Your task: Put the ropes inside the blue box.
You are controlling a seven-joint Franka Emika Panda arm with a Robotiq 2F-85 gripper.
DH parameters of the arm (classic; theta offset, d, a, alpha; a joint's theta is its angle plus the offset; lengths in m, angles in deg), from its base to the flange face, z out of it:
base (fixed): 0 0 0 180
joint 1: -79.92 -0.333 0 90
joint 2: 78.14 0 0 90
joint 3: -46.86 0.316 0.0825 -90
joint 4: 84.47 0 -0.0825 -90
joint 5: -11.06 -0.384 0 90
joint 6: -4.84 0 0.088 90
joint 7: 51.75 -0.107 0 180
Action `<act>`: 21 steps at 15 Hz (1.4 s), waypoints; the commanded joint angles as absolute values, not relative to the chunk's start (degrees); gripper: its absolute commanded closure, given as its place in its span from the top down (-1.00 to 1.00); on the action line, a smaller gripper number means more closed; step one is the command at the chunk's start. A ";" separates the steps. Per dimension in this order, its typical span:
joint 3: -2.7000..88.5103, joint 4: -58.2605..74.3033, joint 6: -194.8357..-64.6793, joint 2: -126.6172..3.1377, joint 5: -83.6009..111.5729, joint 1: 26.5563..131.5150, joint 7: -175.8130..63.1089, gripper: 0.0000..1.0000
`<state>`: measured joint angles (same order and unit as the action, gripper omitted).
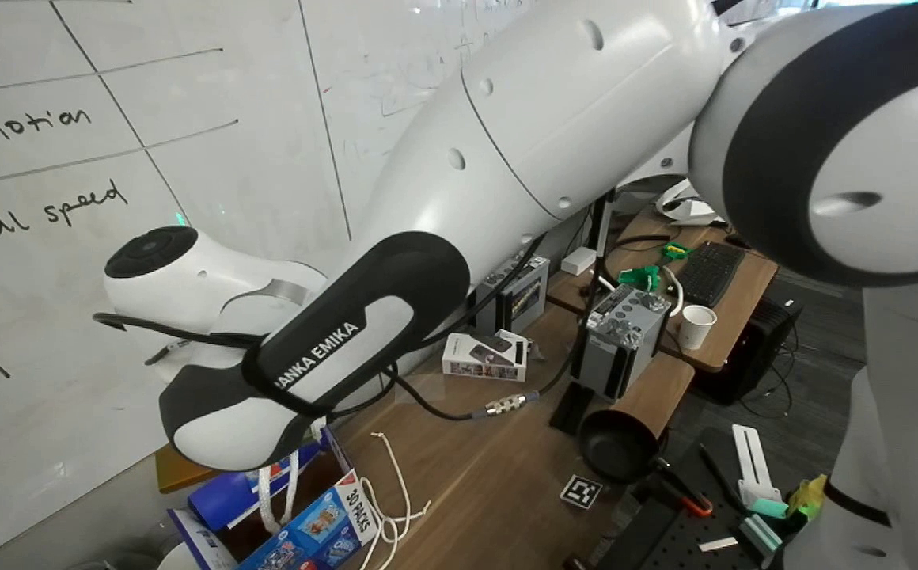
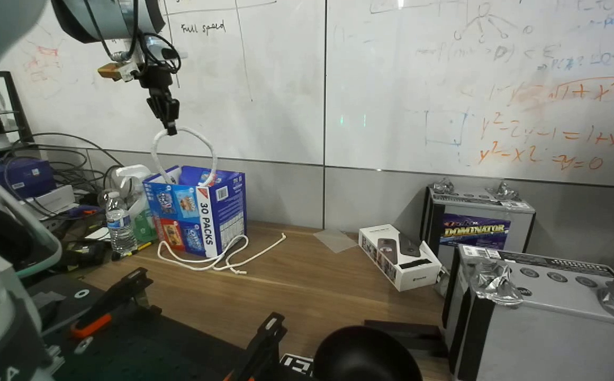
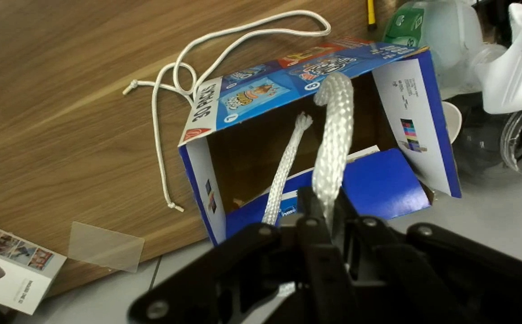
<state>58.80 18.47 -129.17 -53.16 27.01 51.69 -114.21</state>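
The blue box (image 2: 233, 203) stands upright on the table with its top open. It also shows in an exterior view (image 1: 318, 522) and in the wrist view (image 3: 261, 92). My gripper (image 2: 171, 128) is above the box, shut on a thick white braided rope (image 2: 213, 156). In the wrist view, the rope (image 3: 333, 135) is pinched between my fingertips (image 3: 326, 200). It hangs in an arch with both ends at the box opening; one end is frayed. A thin white cord (image 2: 201, 269) lies in loose loops on the table against the box, and also shows in the wrist view (image 3: 283, 31).
A water bottle (image 2: 120, 227) and a spray bottle (image 3: 450, 40) stand beside the box. A white phone carton (image 2: 418, 272), grey battery-like boxes (image 2: 540, 338) and a black pan (image 2: 365, 354) are farther along the table. A whiteboard wall (image 2: 280, 116) rises behind.
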 commanded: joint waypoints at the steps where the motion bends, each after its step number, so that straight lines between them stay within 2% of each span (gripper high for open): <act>1: 58.36 16.14 -127.29 -52.44 25.40 51.92 -110.43 -0.26; 7: 57.59 18.67 -121.86 -55.25 25.01 53.26 -105.23 0.64; 10: 57.91 23.56 -118.17 -59.49 23.42 55.13 -102.37 0.99; 16: 58.02 40.68 -124.87 -69.03 17.24 60.14 -100.98 1.00; 21: 58.04 54.81 -143.23 -70.61 8.00 64.89 -91.57 1.00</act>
<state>57.53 46.27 -132.79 -68.02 13.97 62.11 -98.26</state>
